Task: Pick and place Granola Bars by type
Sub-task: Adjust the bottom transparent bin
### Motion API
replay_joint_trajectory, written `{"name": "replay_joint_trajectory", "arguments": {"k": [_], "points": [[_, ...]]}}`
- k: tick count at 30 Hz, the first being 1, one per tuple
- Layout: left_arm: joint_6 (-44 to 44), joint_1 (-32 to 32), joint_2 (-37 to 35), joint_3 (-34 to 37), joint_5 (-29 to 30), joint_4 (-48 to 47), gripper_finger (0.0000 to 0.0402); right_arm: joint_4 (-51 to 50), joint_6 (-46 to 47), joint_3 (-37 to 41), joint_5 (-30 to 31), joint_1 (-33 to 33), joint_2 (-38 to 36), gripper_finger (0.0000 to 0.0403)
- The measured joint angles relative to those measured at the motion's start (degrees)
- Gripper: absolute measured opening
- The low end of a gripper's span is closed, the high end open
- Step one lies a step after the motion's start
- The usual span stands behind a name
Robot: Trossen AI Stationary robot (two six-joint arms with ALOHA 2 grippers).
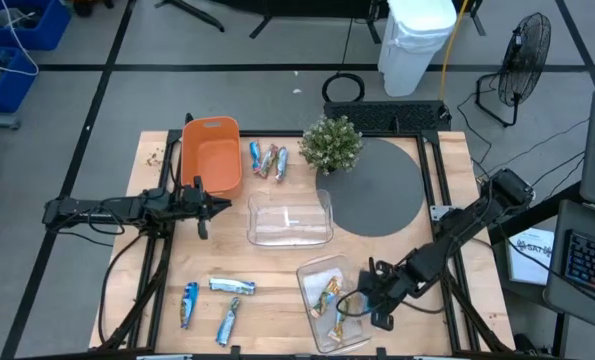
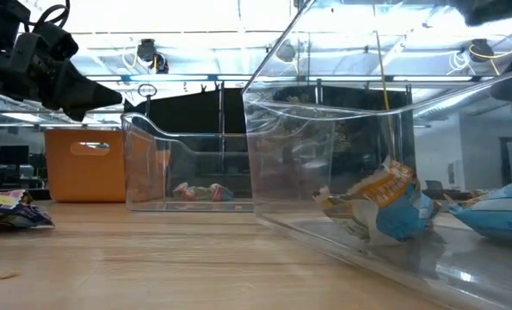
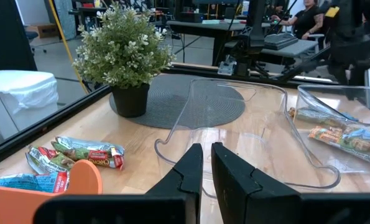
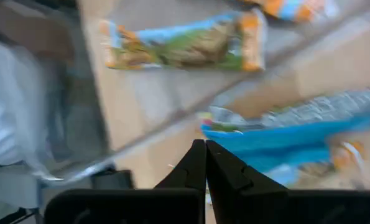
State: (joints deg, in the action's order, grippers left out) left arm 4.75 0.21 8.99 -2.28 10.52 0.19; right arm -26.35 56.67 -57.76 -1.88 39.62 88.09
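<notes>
- High view: granola bars lie in three spots: beside the orange bin [image 1: 210,153], near the table's front-left edge [image 1: 217,300], and inside the clear bin [image 1: 329,300] by the right gripper [image 1: 365,296].
- Low view: bars [image 2: 378,205] show through the clear bin's wall.
- Left wrist view: left gripper [image 3: 206,163], fingers nearly together, holds nothing, facing another clear bin [image 3: 247,134].
- Right wrist view: right gripper's fingers pressed together, empty, above a blue bar [image 4: 296,134].

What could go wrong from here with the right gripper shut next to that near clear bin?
1. The right gripper is shut beside the near clear bin, and no bar shows between its fingers in the wrist view, so it may have missed.
2. Moving off so close to the bin's wall could nudge it and shift the bars inside.
</notes>
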Motion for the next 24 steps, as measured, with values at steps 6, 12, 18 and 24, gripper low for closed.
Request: {"name": "replay_joint_trajectory", "arguments": {"k": [6, 12, 18, 24], "points": [[0.0, 0.0, 0.0, 0.0, 0.0, 0.0, 0.0037, 9.2, -7.1, 0.0, 0.1, 0.2, 0.0, 0.0001], [0.0, 0.0, 0.0, 0.0, 0.0, 0.0, 0.0037, 11.7, -11.9, 0.0, 0.4, -0.6, -0.1, 0.0001], [0.0, 0.0, 0.0, 0.0, 0.0, 0.0, 0.0037, 11.9, -15.0, 0.0, 2.0, -2.2, -0.1, 0.0], [0.0, 0.0, 0.0, 0.0, 0.0, 0.0, 0.0037, 12.0, -16.4, 0.0, 2.1, -3.3, -0.1, 0.0]]}}
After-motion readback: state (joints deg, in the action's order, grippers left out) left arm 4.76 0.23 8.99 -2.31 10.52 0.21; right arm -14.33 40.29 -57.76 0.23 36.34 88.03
